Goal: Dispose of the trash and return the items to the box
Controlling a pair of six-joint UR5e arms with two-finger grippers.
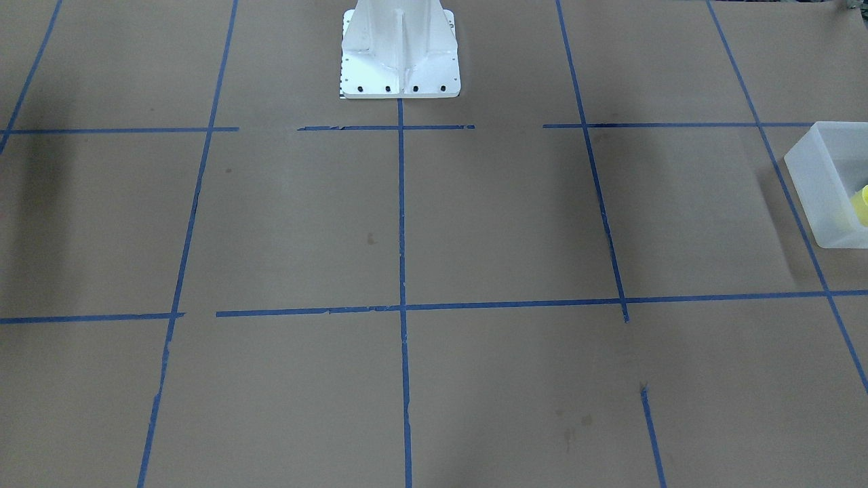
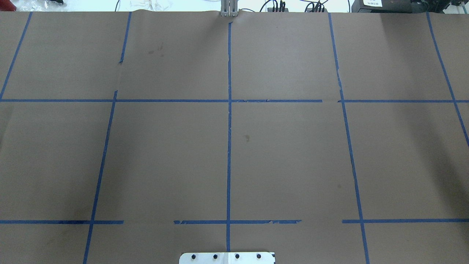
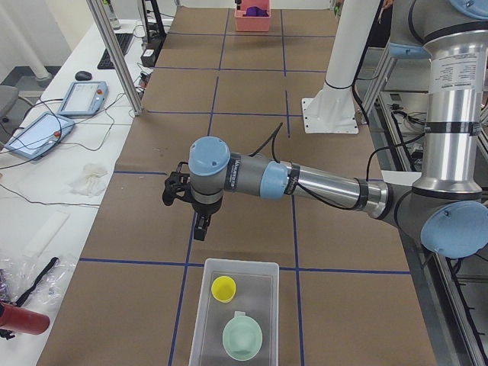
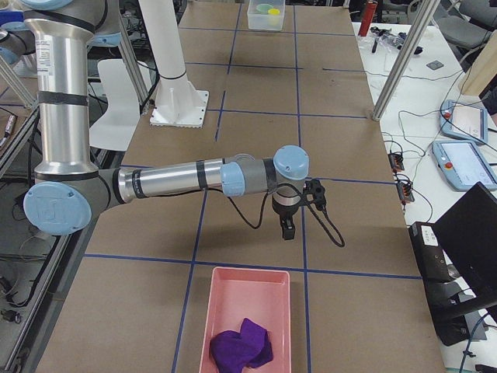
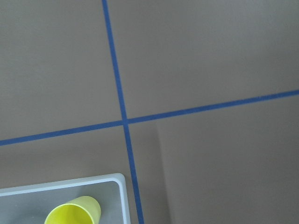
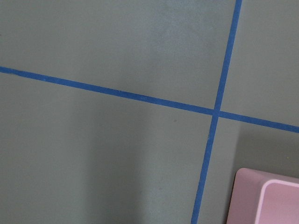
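Observation:
The yellow cup [image 3: 223,289] and the mint-green bowl [image 3: 242,338] both stand inside the frosted box [image 3: 240,264] at the table's left end. The cup also shows in the left wrist view [image 5: 74,214], by the box corner [image 5: 122,186], and at the edge of the front view [image 1: 862,203] inside the box [image 1: 810,183]. My left gripper [image 3: 201,227] hangs above the table, just off the box's near end. My right gripper [image 4: 288,228] hangs just off a pink bin [image 4: 247,271]. I cannot tell whether either gripper is open or shut.
The pink bin at the table's right end holds a crumpled purple cloth [image 4: 242,346]; its corner shows in the right wrist view [image 6: 247,191]. The white robot base [image 1: 400,54] stands at the table's middle back. Blue tape lines grid the brown paper.

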